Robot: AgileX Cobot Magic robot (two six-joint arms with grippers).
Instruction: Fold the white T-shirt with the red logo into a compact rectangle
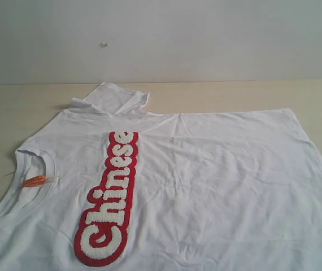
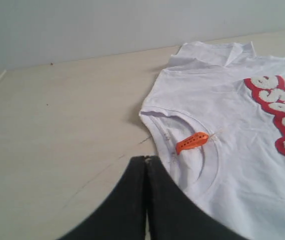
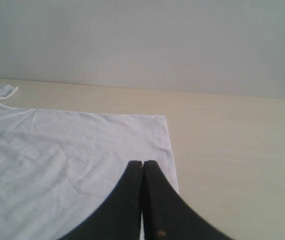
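While the white T-shirt (image 1: 217, 186) lies spread on the bench (image 1: 14, 107), collar (image 1: 52, 166) at nine o'clock, the red logo (image 1: 111, 197) faces up. Both the left claw (image 2: 146, 160) and right claw (image 3: 142, 163) are closed, holding nothing.

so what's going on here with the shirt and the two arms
A two-armed robot is set up to fold the white T-shirt, which lies spread front up on the table with the red logo showing. No fold looks made yet, though the far sleeve is rumpled. Both grippers are shut and hold nothing: the left gripper sits by the collar near the orange neck tag, and the right gripper sits by the hem.
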